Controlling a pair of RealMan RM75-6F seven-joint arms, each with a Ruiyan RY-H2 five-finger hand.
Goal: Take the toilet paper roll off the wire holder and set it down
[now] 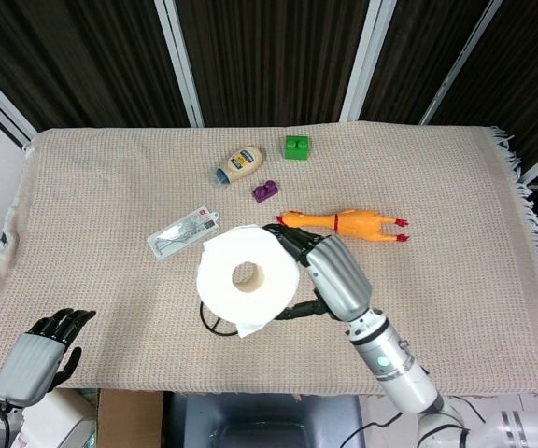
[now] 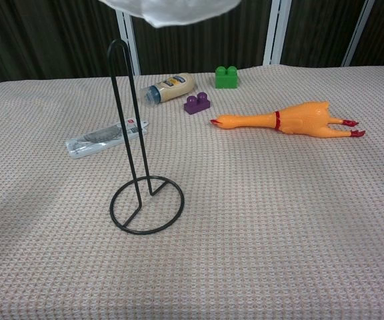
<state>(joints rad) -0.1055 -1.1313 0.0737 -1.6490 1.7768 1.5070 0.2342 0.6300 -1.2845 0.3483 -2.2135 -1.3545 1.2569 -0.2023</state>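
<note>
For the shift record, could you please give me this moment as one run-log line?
phase: roll lifted | toilet paper roll: held by right hand, clear above wire holder | left hand: idle at table edge | set-down: pending
</note>
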